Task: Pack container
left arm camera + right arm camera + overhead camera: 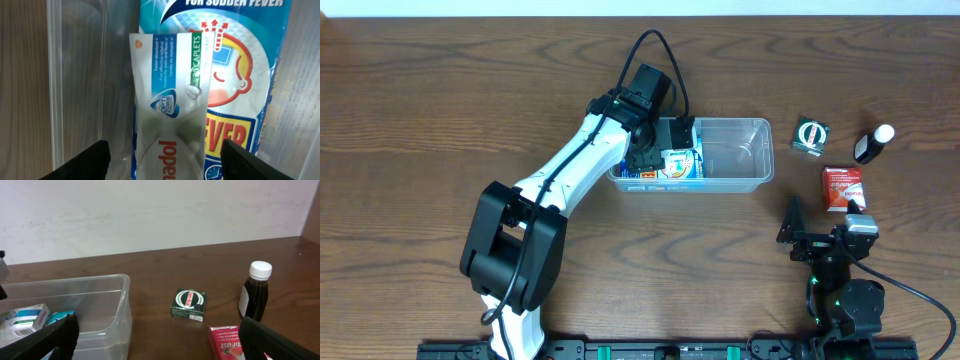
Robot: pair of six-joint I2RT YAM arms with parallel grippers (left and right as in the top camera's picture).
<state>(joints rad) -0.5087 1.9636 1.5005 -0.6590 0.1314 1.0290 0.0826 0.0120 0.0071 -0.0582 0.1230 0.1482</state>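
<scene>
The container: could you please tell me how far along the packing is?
Done: the fever box and caplets box lie in the container. In hand: nothing; the left gripper hangs open over them. Left: the green box, dark bottle and red box on the table.

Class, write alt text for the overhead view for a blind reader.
The left gripper hangs open over boxes inside the clear container. A green box, dark bottle and red box sit outside it, near the open right gripper.
</scene>
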